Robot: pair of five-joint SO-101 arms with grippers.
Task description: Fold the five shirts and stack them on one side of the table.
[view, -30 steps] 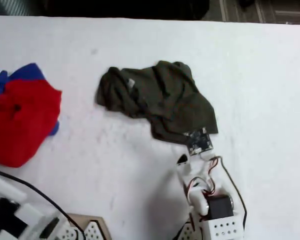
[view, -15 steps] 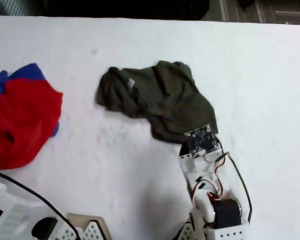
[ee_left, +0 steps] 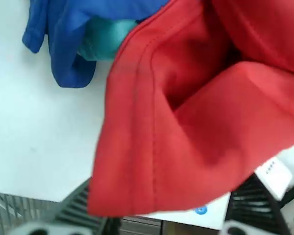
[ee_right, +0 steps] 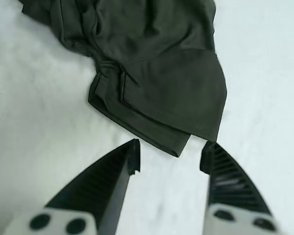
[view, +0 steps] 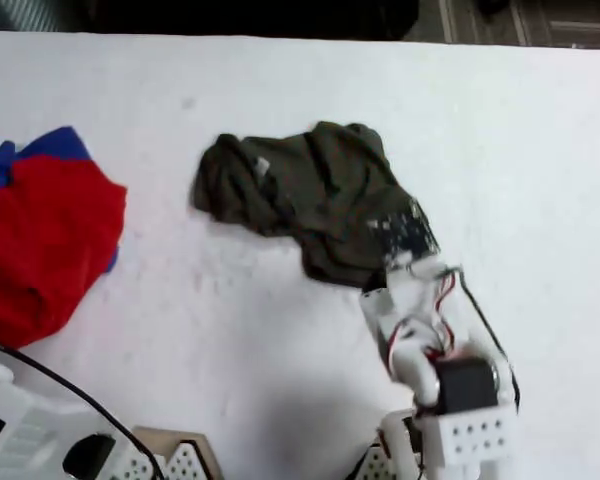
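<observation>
While no shirt lies folded or stacked anywhere on the table (view: 540, 150), the task rates as barely begun: all folding and all stacking are left to do.

Item 1. Dark green shirt (view: 315, 195): crumpled at mid-table, bunched in thick creases, one flat corner pointing near and right. It will likely need spreading out before any fold.

Item 2. Right gripper (ee_right: 170, 149): fingers spread wide, grasping nothing, with that corner of the dark green shirt lying between the tips. Judged ready to pinch it.

Item 3. Red shirt (view: 45, 245): unfolded heap at the left edge, lying on top of Item 4.

Item 4. Blue shirt (view: 50, 148): loose, showing at the far side of the red shirt.

Item 5. Teal patch (ee_left: 105, 36): tucked among the blue cloth, possibly another shirt, though too little shows to be sure. A fifth shirt is not identified.

Item 6. Left gripper (ee_left: 166, 210): at the near edge of the red shirt, draped by it; its grip cannot be told.

Surroundings: black cable (view: 70, 385) curving across the near-left corner; tan perforated block (view: 180, 455) at the near edge.

Obstructions: the left heap takes up one side where a stack might go.
</observation>
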